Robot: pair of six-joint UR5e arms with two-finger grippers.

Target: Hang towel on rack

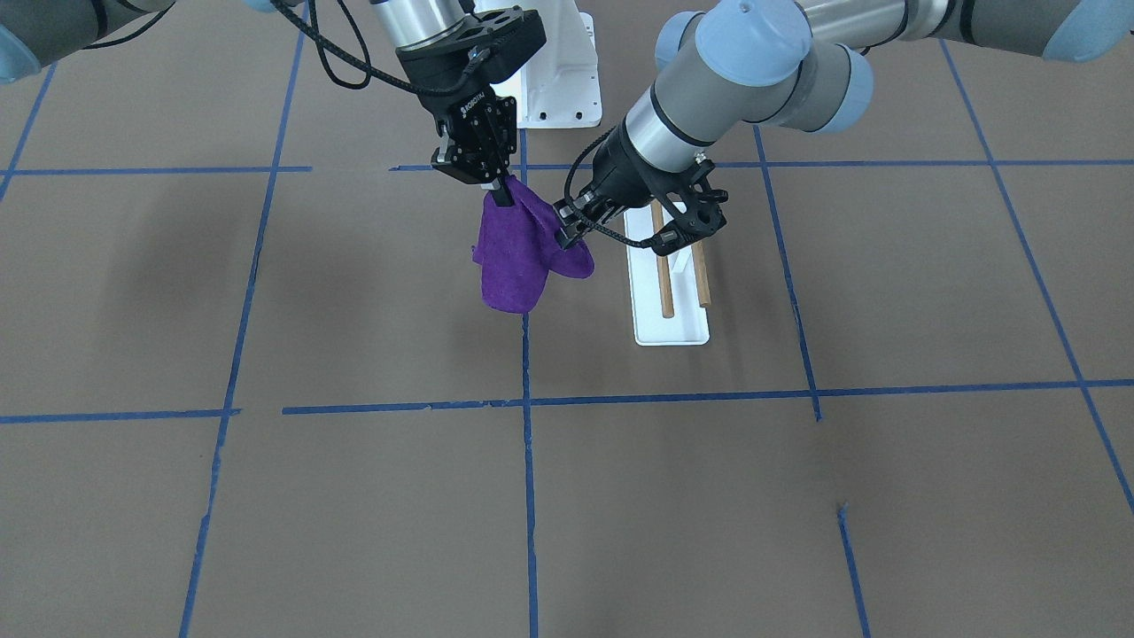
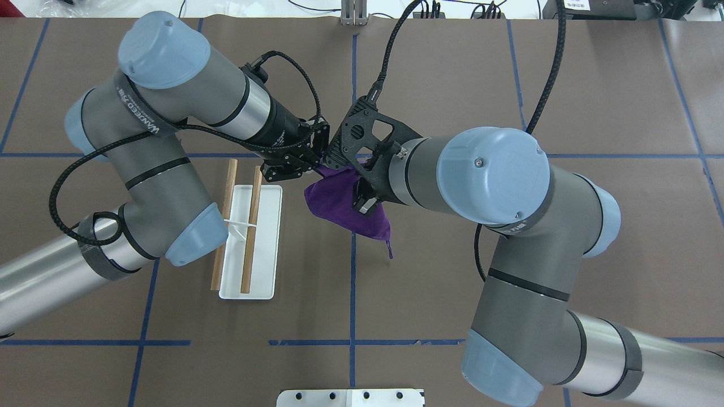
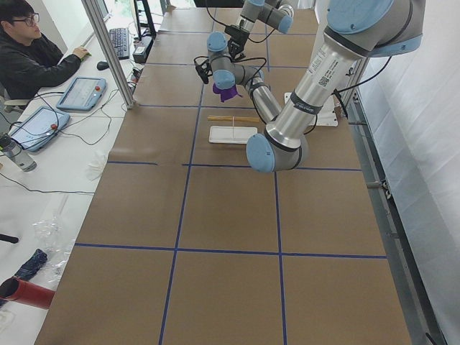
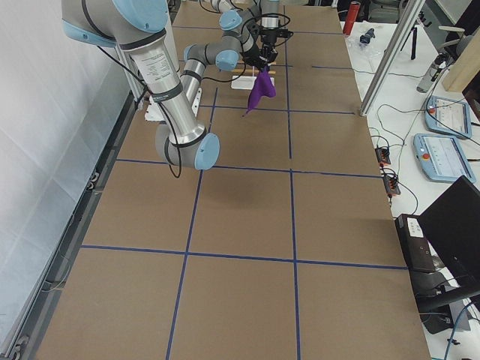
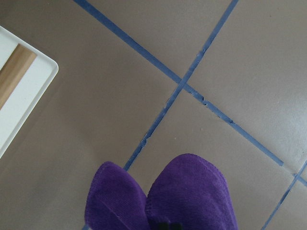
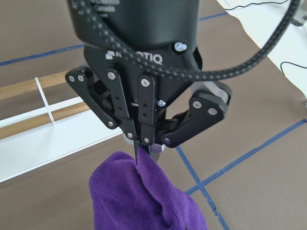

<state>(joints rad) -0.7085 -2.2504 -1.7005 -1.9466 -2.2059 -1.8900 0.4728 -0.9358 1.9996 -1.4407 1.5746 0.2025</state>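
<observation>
The purple towel [image 1: 518, 257] hangs bunched above the table, held between both grippers; it also shows in the overhead view [image 2: 339, 206]. My right gripper [image 1: 502, 190] points down and is shut on the towel's upper edge. My left gripper [image 1: 567, 235] comes in from the rack's side and is shut on the other edge. The right wrist view shows it [image 6: 142, 151] pinching the cloth [image 6: 144, 201]. The rack [image 1: 673, 328], a white base with two wooden dowels [image 2: 249, 226], stands on the table just beside the towel, under my left wrist. Nothing hangs on the dowels.
A white bolted pedestal [image 1: 558, 80] stands at the table's robot side, behind the grippers. Blue tape lines cross the brown table. An operator [image 3: 29, 50] sits at a side desk with tablets, away from the arms.
</observation>
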